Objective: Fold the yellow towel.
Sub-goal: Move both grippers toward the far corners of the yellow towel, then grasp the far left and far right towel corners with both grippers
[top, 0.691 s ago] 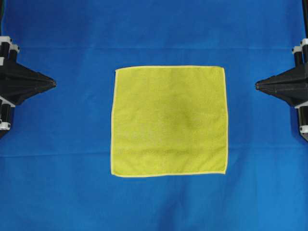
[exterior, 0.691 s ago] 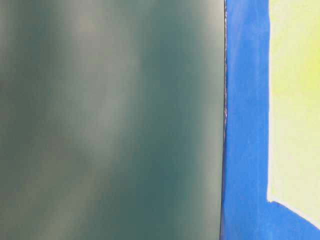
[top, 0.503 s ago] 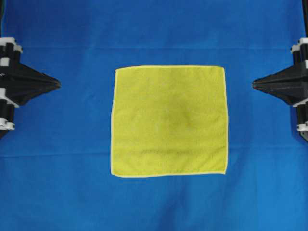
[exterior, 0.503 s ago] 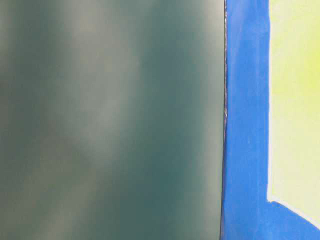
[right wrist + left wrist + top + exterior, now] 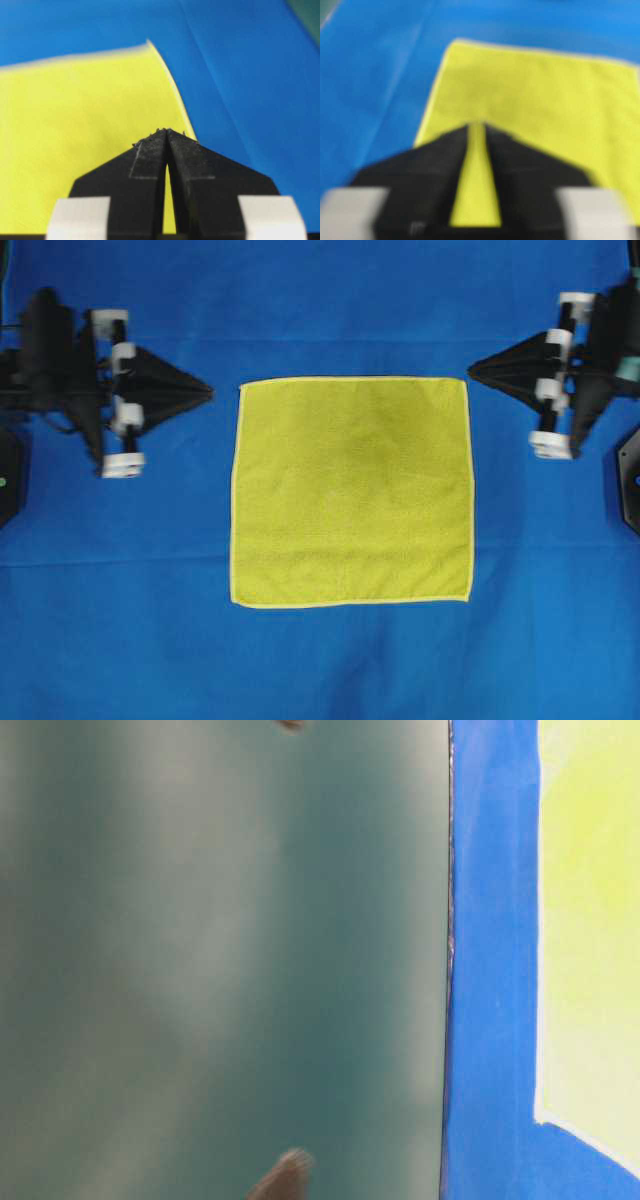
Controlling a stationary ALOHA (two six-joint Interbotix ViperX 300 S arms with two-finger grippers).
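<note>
The yellow towel [image 5: 350, 490] lies flat and unfolded in the middle of the blue cloth. It also shows in the table-level view [image 5: 590, 920]. My left gripper [image 5: 208, 391] hovers just left of the towel's far left corner, apart from it. In the left wrist view [image 5: 476, 125] its jaws stand a narrow gap apart, empty, with the towel [image 5: 535, 100] beyond. My right gripper [image 5: 472, 369] sits just right of the far right corner. In the right wrist view [image 5: 166, 131] its tips meet, empty, over the towel's edge [image 5: 75, 125].
A blue cloth [image 5: 120, 590] covers the whole table, with faint creases. The table-level view is mostly filled by a blurred grey-green surface [image 5: 220, 960]. Two dark blurred tips show there, one at the bottom [image 5: 285, 1178] and one at the top edge [image 5: 290, 724].
Both arms have come in from the side edges toward the towel's far corners. Their wrists now show in the overhead view. The towel has not moved.
</note>
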